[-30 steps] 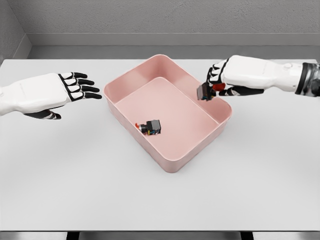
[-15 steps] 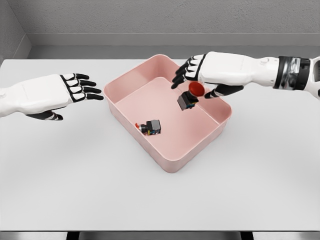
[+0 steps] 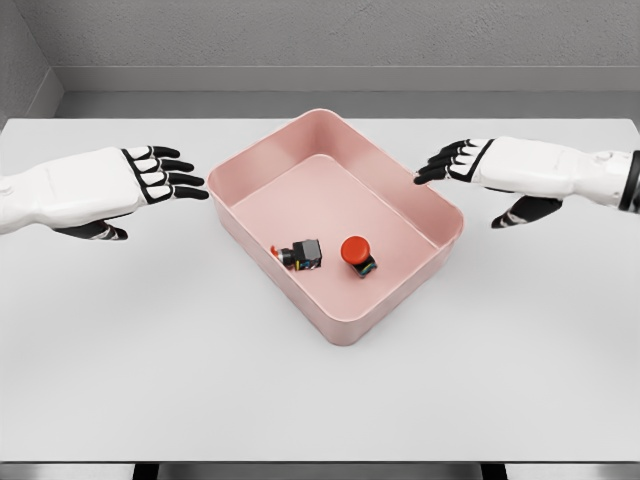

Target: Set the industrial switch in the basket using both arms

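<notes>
Two switches, one with a red button (image 3: pixel 354 250) and a dark one (image 3: pixel 303 255), are seen on the floor of the pink basket (image 3: pixel 340 325), so the left hand (image 3: pixel 150 178) and right hand (image 3: pixel 470 160) are held outside it, spread and empty.

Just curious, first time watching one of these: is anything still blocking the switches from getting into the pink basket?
Nothing visible. Both switches already lie inside the basket. The left hand and right hand are open, outside it.
</notes>
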Controlling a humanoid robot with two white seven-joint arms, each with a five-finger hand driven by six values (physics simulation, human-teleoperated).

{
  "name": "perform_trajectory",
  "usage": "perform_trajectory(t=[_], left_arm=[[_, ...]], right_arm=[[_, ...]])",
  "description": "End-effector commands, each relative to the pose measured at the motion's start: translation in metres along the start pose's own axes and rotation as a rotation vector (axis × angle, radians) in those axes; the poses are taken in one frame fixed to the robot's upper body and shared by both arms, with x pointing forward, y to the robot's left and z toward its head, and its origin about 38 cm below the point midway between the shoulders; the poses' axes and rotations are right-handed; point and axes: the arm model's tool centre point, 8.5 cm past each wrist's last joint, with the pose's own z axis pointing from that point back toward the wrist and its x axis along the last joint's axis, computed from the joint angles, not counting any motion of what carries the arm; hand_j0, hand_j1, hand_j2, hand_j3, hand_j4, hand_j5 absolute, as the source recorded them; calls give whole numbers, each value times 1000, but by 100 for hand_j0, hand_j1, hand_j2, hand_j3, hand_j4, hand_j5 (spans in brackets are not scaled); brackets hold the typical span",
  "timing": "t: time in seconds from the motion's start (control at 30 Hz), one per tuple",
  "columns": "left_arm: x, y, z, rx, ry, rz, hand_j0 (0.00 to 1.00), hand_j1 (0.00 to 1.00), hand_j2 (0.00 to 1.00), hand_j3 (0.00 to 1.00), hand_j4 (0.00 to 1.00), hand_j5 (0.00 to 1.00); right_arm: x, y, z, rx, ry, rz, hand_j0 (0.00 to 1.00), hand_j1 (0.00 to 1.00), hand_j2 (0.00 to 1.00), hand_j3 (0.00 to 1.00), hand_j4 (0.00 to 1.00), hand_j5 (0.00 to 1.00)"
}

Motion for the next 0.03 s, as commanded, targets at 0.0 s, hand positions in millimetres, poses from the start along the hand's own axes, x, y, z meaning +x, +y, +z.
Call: perform_trajectory(t=[0.0], left_arm=[[0,1,0,5,0,5,100,100,100,100,100,100]], right_arm=[[-14,-21,32,-43,82,24,100,100,100,100,100,100]])
